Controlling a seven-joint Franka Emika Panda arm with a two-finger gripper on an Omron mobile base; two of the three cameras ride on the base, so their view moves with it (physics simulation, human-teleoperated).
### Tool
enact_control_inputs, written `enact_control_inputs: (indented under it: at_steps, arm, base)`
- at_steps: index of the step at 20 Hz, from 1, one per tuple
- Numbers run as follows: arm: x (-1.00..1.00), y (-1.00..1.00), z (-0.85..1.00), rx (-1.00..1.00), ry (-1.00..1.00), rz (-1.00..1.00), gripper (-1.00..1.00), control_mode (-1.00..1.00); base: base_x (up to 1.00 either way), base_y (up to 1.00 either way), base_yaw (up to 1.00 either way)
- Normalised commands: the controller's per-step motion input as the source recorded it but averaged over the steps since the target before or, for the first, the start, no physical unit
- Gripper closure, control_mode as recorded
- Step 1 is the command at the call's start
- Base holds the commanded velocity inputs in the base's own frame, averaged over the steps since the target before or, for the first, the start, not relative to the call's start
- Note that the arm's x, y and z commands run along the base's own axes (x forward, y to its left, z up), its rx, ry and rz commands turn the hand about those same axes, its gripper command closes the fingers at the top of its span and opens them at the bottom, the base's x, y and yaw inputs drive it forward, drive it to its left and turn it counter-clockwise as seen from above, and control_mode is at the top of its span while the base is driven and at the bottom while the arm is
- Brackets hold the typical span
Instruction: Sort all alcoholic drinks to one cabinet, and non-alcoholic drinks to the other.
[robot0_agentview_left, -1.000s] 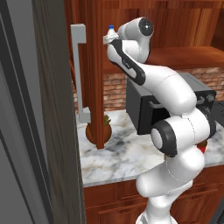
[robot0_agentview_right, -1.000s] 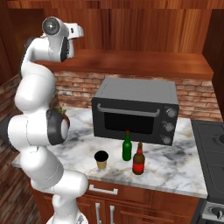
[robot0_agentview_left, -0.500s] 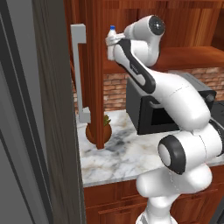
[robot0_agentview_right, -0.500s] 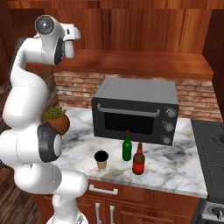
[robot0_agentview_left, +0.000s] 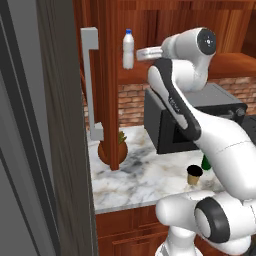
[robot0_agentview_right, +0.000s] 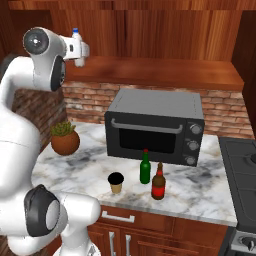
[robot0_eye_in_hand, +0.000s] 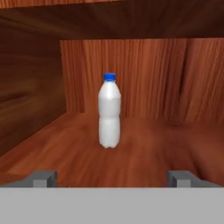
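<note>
Tool (robot0_eye_in_hand: 112, 177) spread wide, w/ white bottle (robot0_eye_in_hand: 109, 111) upright just ahead in cabinet; careless pull-out could clip & topple it.

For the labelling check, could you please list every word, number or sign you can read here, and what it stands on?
None can be read.
Brown bottle: a red label, too small to show any text.
White bottle: blank, no print.
Coffee cup: no print visible.
Oven: knobs with no legible markings.
</note>
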Motion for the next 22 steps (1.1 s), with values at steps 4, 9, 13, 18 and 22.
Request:
enact_control_inputs:
  at_steps: [4,9,13,18,22]
  arm:
    - [-1.0,-0.14,0.0,0.0,0.0,-0.2,-1.0,-1.0]
    - [-1.0,-0.03,0.0,0.0,0.03,-0.27,-1.0,-1.0]
    - [-0.8,-0.14,-0.11,0.0,0.12,-0.29,-1.0,-1.0]
    - [-0.56,-0.22,-0.26,0.02,0.17,-0.32,-1.0,-1.0]
    - [-0.37,-0.14,-0.29,0.04,0.15,-0.35,-1.0,-1.0]
  base:
    - [0.0,0.0,0.0]
    - [0.0,0.0,0.0]
    - [0.0,0.0,0.0]
    - [0.0,0.0,0.0]
    - [0.0,0.0,0.0]
